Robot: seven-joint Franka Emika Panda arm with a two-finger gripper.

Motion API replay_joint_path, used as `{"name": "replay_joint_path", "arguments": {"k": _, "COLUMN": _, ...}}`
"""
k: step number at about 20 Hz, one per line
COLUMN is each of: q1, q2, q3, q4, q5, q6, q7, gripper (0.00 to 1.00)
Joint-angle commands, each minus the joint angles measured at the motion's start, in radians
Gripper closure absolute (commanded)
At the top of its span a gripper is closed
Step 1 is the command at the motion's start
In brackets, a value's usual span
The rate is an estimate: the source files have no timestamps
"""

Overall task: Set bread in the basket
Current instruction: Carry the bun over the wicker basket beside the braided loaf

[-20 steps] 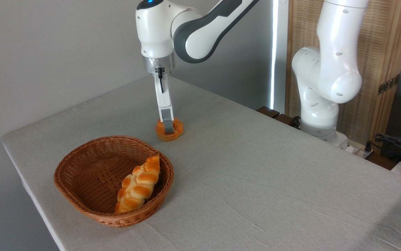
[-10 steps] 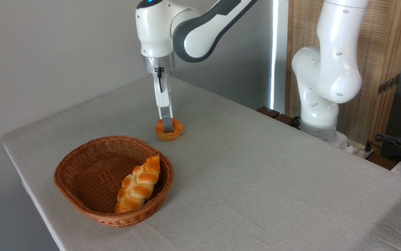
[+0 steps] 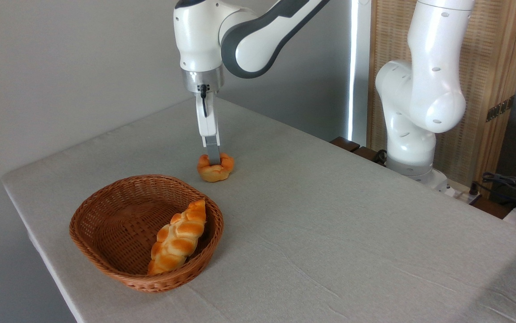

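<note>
The bread [image 3: 216, 170], a small round golden-orange bun with a lobed top, sits on the grey tablecloth just behind the basket. My gripper [image 3: 213, 159] comes straight down onto its middle and is shut on it, pinching the bun. Only the near finger [image 3: 212, 153] shows, since I see the gripper edge-on. The bun still touches the cloth. The oval brown wicker basket [image 3: 88, 207] stands at the front left of the table, about one bun-width from the bread.
A long braided golden loaf [image 3: 178, 237] lies inside the basket against its right wall. The arm's white base [image 3: 413, 134] stands at the table's far right edge, with cables [image 3: 507, 183] beyond it. The table's left edge [image 3: 29, 224] runs close to the basket.
The gripper has closed on the bun, pinching it in the middle. The wrist has barely moved.
</note>
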Motion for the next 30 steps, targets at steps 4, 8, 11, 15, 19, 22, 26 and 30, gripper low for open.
{"name": "replay_joint_path", "arguments": {"k": 4, "q1": 0.071, "q2": 0.027, "q3": 0.136, "q4": 0.343, "q5": -0.021, "q6": -0.302, "q7": 0.021, "gripper": 0.98}}
{"name": "replay_joint_path", "arguments": {"k": 8, "q1": 0.071, "q2": 0.067, "q3": 0.231, "q4": 0.382, "q5": -0.121, "q6": -0.068, "q7": 0.095, "gripper": 0.92}}
{"name": "replay_joint_path", "arguments": {"k": 11, "q1": 0.071, "q2": 0.161, "q3": 0.231, "q4": 0.379, "q5": -0.113, "q6": 0.058, "q7": 0.213, "gripper": 0.79}}
{"name": "replay_joint_path", "arguments": {"k": 15, "q1": 0.071, "q2": 0.229, "q3": 0.231, "q4": 0.360, "q5": -0.109, "q6": 0.160, "q7": 0.279, "gripper": 0.09}}
{"name": "replay_joint_path", "arguments": {"k": 19, "q1": 0.071, "q2": 0.248, "q3": 0.226, "q4": 0.360, "q5": -0.109, "q6": 0.162, "q7": 0.281, "gripper": 0.00}}
{"name": "replay_joint_path", "arguments": {"k": 22, "q1": 0.070, "q2": 0.248, "q3": 0.226, "q4": 0.360, "q5": -0.109, "q6": 0.162, "q7": 0.281, "gripper": 0.00}}
{"name": "replay_joint_path", "arguments": {"k": 26, "q1": 0.071, "q2": 0.248, "q3": 0.225, "q4": 0.362, "q5": -0.112, "q6": 0.165, "q7": 0.281, "gripper": 0.00}}
{"name": "replay_joint_path", "arguments": {"k": 30, "q1": 0.070, "q2": 0.246, "q3": 0.216, "q4": 0.362, "q5": -0.136, "q6": 0.169, "q7": 0.281, "gripper": 0.00}}
